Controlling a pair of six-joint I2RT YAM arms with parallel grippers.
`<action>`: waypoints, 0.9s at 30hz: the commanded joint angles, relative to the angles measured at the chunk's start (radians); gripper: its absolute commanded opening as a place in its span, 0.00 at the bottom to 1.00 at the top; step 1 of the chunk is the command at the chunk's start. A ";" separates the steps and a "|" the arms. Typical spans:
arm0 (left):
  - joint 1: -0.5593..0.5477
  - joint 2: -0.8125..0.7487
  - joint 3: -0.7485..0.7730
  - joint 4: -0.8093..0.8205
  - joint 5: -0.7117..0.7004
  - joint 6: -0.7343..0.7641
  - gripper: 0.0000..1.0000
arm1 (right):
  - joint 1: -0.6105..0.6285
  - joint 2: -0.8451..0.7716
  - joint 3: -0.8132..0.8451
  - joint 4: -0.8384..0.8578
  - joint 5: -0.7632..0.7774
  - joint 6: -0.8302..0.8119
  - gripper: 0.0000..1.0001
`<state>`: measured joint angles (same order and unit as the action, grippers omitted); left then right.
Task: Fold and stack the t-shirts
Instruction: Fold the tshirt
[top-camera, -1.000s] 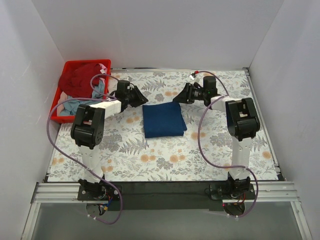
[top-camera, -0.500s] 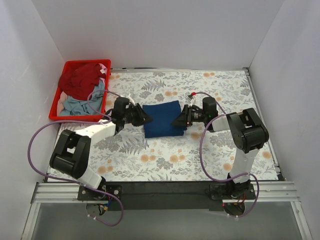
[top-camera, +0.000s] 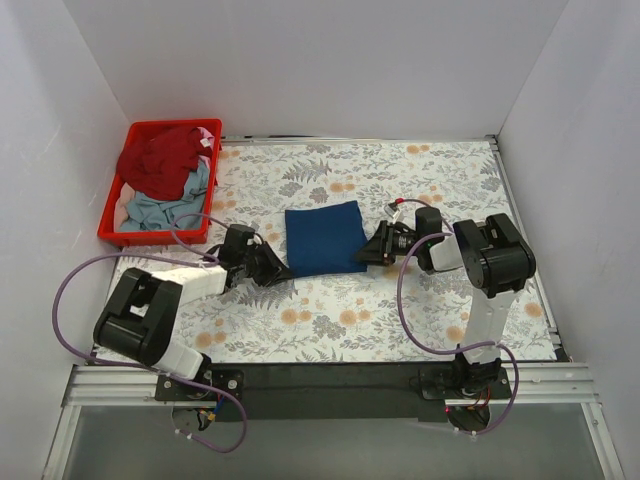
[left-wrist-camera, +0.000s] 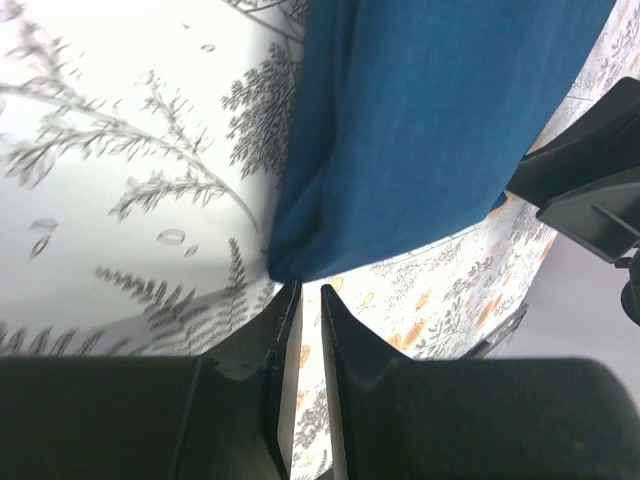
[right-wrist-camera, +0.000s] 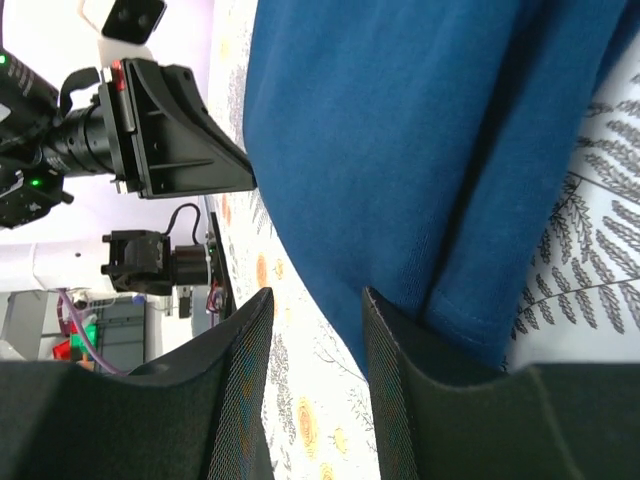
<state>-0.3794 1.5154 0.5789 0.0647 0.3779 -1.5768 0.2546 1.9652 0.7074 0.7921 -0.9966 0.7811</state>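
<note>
Two arms reach low across a flower-printed counter (top-camera: 420, 180), their pincers facing each other from either side of a folded navy blue t-shirt (top-camera: 325, 237). The shirt lies flat between them in a neat rectangle, with no print showing on its upper face. The left pincer (left-wrist-camera: 307, 290) is drawn almost closed, with only a thin slit of counter visible between its fingers and nothing caught in it. The shirt's nearest corner lies just ahead of its tips, and whether cloth and tips touch cannot be told. The right pincer (right-wrist-camera: 315, 295) stands partly open, its fingers spread. The folded edge of the same shirt sits directly in front of that gap and runs up against one finger, but the wrist view does not show whether the cloth is actually between the tips. Each wrist camera catches the opposite pincer beyond the blue cloth. Well behind the left pincer, on its outer side and away from the navy shirt, a red plastic crate (top-camera: 172, 124) sits at the counter's corner. It holds the dark red t-shirt (top-camera: 158, 160) in a crumpled heap, with the pale grey-blue t-shirt (top-camera: 160, 208) bunched just beside it, nearer the arm.
</note>
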 joint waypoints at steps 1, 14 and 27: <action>0.004 -0.110 -0.004 -0.042 -0.079 -0.003 0.12 | -0.006 -0.072 0.001 0.059 0.001 -0.008 0.46; 0.004 0.026 0.214 0.118 0.053 -0.066 0.15 | 0.051 -0.006 0.199 0.317 0.042 0.318 0.48; -0.033 0.101 0.141 0.158 0.038 -0.078 0.13 | 0.265 0.101 0.112 0.432 0.239 0.423 0.49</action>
<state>-0.4118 1.5810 0.7547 0.2092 0.4297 -1.6482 0.5243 2.0289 0.8417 1.1893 -0.8494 1.2125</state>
